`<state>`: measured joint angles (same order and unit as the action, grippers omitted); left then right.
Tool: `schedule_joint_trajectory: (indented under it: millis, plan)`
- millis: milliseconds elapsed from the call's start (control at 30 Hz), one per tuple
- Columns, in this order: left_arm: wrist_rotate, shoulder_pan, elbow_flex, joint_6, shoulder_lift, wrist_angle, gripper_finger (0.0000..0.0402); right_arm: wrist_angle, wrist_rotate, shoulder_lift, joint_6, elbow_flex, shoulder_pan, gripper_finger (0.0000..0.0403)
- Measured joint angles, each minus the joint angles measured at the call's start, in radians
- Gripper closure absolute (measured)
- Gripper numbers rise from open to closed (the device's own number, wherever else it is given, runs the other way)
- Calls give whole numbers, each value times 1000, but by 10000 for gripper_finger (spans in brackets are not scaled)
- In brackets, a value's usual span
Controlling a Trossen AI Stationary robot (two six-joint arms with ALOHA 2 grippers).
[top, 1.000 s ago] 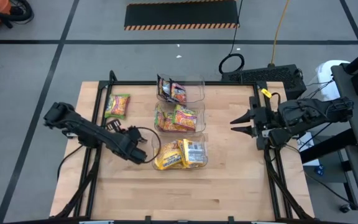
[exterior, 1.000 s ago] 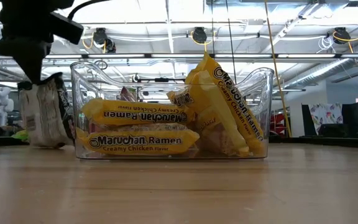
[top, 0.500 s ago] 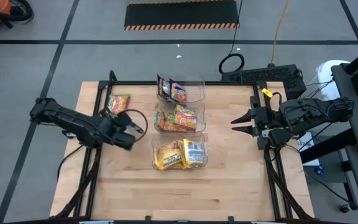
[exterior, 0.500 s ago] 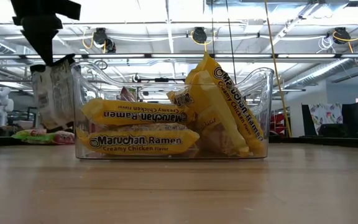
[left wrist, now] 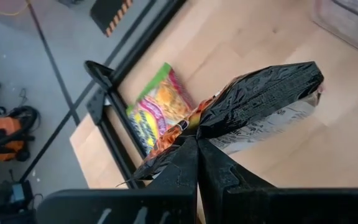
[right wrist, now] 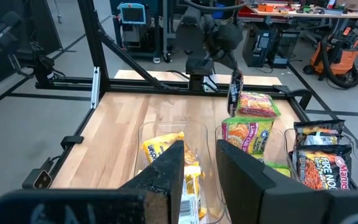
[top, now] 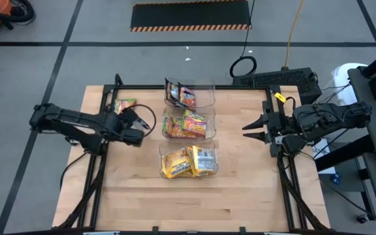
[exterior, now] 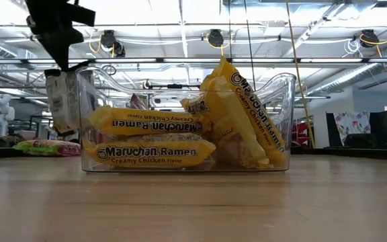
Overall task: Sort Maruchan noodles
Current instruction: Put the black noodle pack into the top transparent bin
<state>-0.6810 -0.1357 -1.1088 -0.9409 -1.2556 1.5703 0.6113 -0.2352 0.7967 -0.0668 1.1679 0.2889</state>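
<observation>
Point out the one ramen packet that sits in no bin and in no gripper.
The green-yellow glossy ramen packet lying flat on the wooden table near its far left corner; all others fill bins or hang from the left gripper.

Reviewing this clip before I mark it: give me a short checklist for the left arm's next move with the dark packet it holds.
1. Left claw shut on the dark packet: ok.
2. Packet lifted off the table: ok.
3. Far bin with dark packets has room: ok.
4. Right claw parked open at the table's right edge, out of the way: ok.
5. Green packet left on the table, unsorted: not ok.
</observation>
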Motion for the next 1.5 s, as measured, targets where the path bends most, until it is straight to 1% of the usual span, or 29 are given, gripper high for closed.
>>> schedule_joint_trajectory:
  millis: [200, 300, 400, 467, 567, 800, 967, 1167, 1300, 1500]
  plan:
    - [-50, 53, -2, 18, 0, 1, 402, 0, 0, 0, 0, 0, 0, 312]
    - [-83, 77, -35, 39, -1, 2, 402, 0, 0, 0, 0, 0, 0, 312]
    - [-138, 104, -94, 97, -1, 0, 402, 0, 0, 0, 0, 0, 0, 312]
    - [-161, 127, -137, 162, -1, 0, 402, 0, 0, 0, 0, 0, 0, 312]
    - [-169, 163, -192, 254, -1, -1, 402, 0, 0, 0, 0, 0, 0, 312]
    - [-187, 246, -304, 414, 0, -22, 402, 0, 0, 0, 0, 1, 0, 312]
    - [-187, 297, -344, 554, -1, -140, 402, 0, 0, 0, 1, 1, 0, 312]
    - [-168, 345, -350, 744, -1, -343, 402, 0, 0, 0, 1, 1, 0, 312]
    - [-156, 366, -350, 839, -16, -459, 402, 0, 0, 0, 1, 1, 0, 312]
    - [-93, 403, -349, 962, -41, -594, 402, 7, 0, 0, 4, 1, 0, 312]
